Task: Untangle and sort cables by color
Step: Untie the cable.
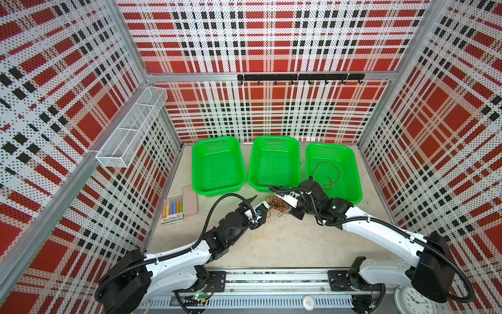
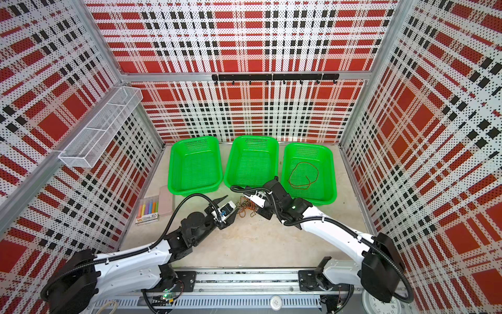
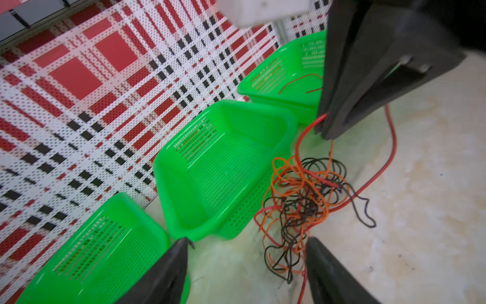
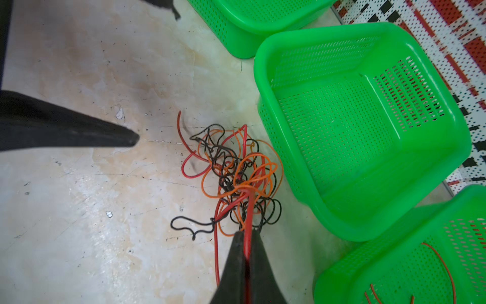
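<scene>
A tangle of thin black, orange and red cables (image 1: 277,205) (image 3: 305,194) (image 4: 236,171) lies on the table in front of the middle green basket (image 1: 251,168). My right gripper (image 4: 247,234) is shut on a red cable (image 4: 248,210) that runs up out of the tangle. My left gripper (image 3: 247,240) is open just short of the pile, and the pile's near loops lie by one of its fingers (image 3: 315,252). A reddish-brown cable (image 1: 327,174) lies curled in the right basket (image 1: 357,176). Nothing lies in the left basket (image 1: 194,168) or the middle one.
A box of coloured markers (image 1: 172,209) and a pink case (image 1: 190,199) lie left of the baskets. A white mesh shelf (image 1: 130,130) hangs on the left wall, a black hook rail (image 1: 298,77) on the back wall. A clock (image 1: 415,300) sits at the front right.
</scene>
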`<state>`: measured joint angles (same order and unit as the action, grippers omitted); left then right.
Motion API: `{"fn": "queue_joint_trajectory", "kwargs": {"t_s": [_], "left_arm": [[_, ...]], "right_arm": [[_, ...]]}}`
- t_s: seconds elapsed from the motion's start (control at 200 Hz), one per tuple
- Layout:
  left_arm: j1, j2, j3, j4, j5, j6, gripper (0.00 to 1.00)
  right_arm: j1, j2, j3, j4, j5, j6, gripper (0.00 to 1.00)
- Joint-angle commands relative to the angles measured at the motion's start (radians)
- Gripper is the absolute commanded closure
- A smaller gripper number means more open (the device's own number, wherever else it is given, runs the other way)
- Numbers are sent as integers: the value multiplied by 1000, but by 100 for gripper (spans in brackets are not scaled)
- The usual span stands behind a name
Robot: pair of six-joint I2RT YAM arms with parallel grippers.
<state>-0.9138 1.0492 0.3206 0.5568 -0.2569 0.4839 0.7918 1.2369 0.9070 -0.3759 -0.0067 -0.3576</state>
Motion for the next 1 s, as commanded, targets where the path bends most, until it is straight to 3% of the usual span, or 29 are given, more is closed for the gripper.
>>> {"fn": "queue_joint_trajectory", "kwargs": {"t_s": [0.0,0.341,0.556,0.802,0.882,0.997], "left_arm": [[-30,33,22,91,73,3,34],[-69,172,30,270,101,-106,40],[-70,259,21,416,-4,-207,47],[-75,339,39,487,5,-259,53],[-74,373,47,512,-8,-274,60],[-66,399,51,532,-6,-299,80]], "right_arm": [[3,-51,38,-9,-37,-52,100],[3,-60,74,-3,-82,-48,100],[3,-72,76,31,-118,-20,100],[3,-64,109,19,-151,15,100],[3,-66,116,17,-153,16,100],[3,-88,129,13,-145,21,100]]}}
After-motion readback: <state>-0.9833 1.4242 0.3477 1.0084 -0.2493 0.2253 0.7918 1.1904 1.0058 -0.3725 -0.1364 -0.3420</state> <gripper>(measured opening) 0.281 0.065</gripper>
